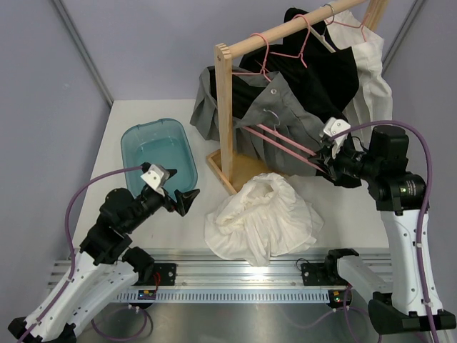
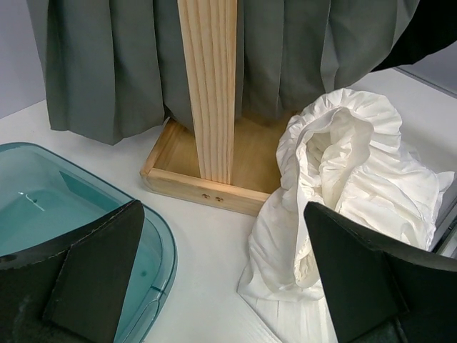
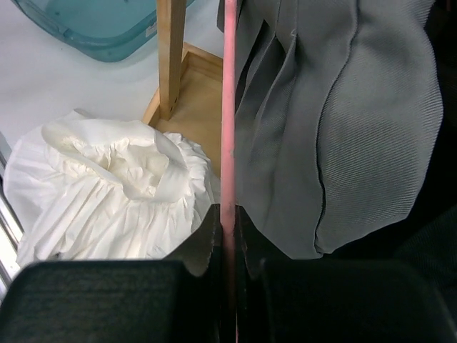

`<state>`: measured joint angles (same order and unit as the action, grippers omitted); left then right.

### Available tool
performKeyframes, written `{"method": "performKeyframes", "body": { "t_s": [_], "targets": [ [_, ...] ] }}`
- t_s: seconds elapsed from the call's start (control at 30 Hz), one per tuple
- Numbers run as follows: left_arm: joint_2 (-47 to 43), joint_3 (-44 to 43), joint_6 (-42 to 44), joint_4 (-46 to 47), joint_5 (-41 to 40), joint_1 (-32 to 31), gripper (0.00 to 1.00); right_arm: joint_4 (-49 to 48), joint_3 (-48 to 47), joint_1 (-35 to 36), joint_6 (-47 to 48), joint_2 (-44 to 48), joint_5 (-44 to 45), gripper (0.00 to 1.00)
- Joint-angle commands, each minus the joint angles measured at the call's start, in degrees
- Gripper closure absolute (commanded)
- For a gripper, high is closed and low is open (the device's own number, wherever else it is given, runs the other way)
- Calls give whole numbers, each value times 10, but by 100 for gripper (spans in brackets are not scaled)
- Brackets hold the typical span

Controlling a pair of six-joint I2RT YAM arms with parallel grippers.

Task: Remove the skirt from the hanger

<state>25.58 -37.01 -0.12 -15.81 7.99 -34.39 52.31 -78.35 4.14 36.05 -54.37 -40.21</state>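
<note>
Clamping hanger (image 3: 228, 107), right end effector (image 3: 228, 221); post (image 3: 171, 57) stands in tray (image 3: 203, 107)

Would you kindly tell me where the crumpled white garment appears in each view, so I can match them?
Top external: white garment, lower centre of the picture.
Left wrist: it fills the right half.
Right wrist: lower left, left of the pink hanger.
Shared landmark: the wooden post beside it, in all three.
</note>
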Motion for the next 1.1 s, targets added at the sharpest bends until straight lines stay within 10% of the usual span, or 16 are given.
{"method": "performKeyframes", "body": {
  "t_s": [0.0,1.07],
  "targets": [
    [3,-9,-7,40,18,1,1,1,8,11,79,24,-33,100],
    [3,-18,14,27,23,2,1,249,-67,67,209,83,38,100]
  ]
}}
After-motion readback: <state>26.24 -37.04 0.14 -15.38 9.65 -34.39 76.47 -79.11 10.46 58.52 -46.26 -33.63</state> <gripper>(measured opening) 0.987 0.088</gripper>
